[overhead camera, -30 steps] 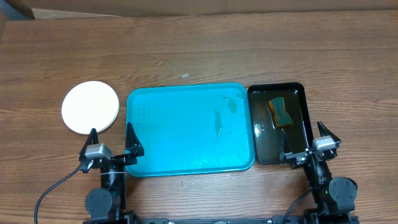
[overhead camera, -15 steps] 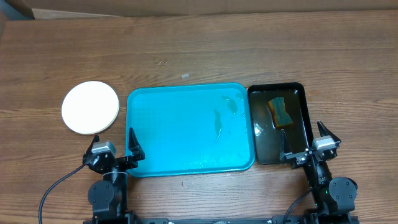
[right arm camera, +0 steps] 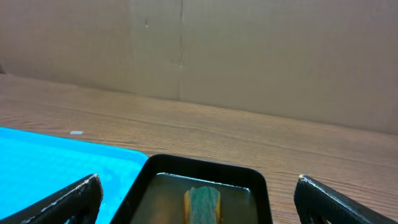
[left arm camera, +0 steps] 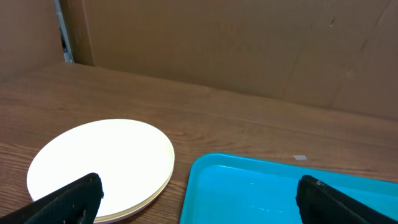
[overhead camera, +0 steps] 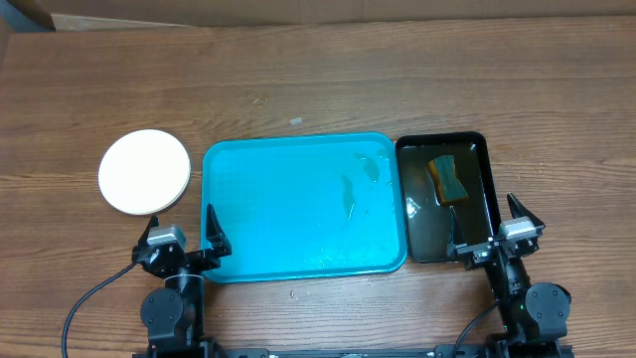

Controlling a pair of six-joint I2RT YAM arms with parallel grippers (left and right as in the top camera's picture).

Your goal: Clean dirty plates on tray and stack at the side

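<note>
Looks basically done to me: the plates (overhead camera: pixel 144 171) sit stacked on the table (overhead camera: pixel 318 80) just left of the tray (overhead camera: pixel 298 214), which is bare apart from wet streaks. The left gripper (overhead camera: pixel 181 225) and right gripper (overhead camera: pixel 484 225) are both spread wide, holding nothing. Your risk: swing the left arm out and you clip the stack. Bump the black tray (overhead camera: pixel 442 137) on the right and the sponge (overhead camera: pixel 446 179) water slops out.
</note>
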